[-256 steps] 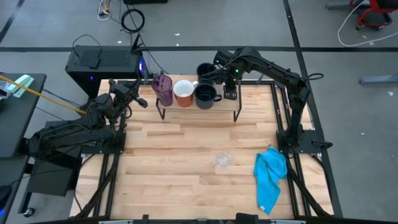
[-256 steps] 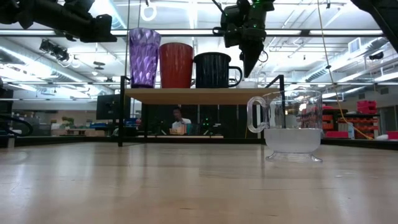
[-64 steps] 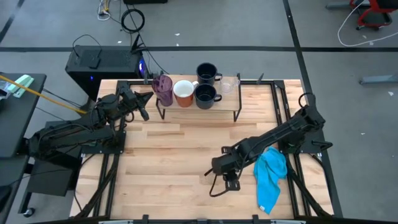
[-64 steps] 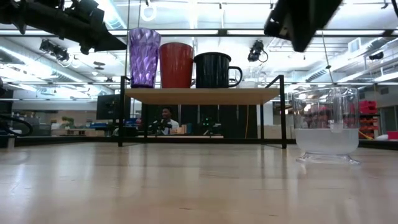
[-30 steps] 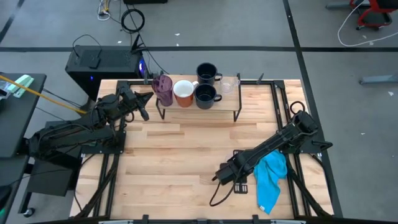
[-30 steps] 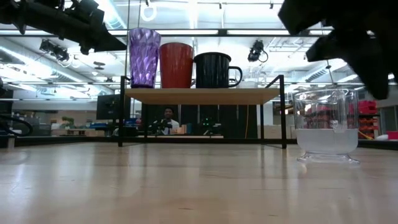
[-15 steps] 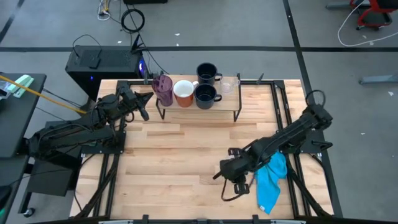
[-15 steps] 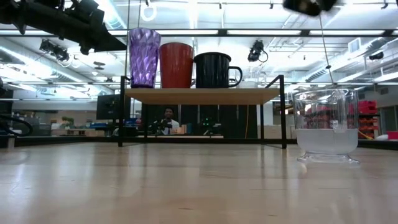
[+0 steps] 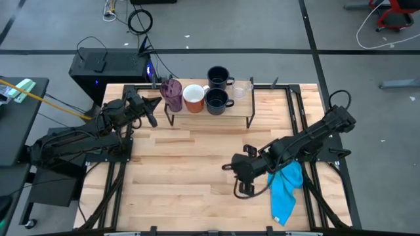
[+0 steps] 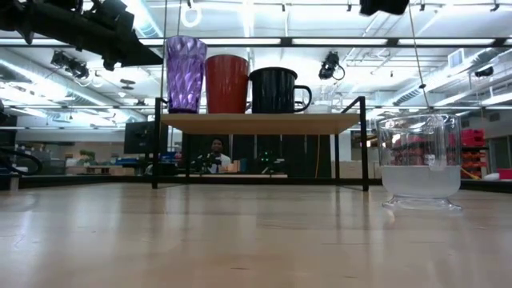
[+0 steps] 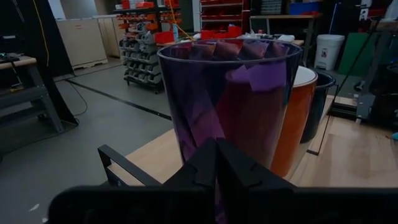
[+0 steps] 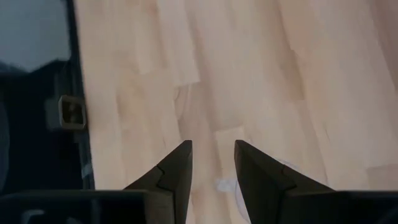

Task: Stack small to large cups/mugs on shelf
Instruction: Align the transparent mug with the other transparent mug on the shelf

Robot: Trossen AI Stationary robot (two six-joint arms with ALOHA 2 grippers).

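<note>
Wooden desk (image 9: 190, 157) underneath; clear glass (image 10: 419, 163) on it, below my half-open right fingers (image 12: 212, 163), shelf (image 9: 216, 117) well apart. Centre over rim, then descend. Left fingers (image 11: 216, 163) shut beside purple tumbler (image 11: 230, 102)

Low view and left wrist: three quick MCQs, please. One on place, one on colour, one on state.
1. The clear glass in the foreground stands
A. on the blue cloth
B. inside a mug
C. on the tabletop

2. The leftmost vessel on the shelf is
A. purple
B. green
C. yellow

3. The left pincer is
A. wide open
B. shut
C. clamped on a mug

Answers:
1. C, its foot rests on the wood, to the right of the shelf.
2. A, a translucent purple tumbler beside the orange mug.
3. B, the left wrist view shows its fingers pressed together with nothing between them.
</note>
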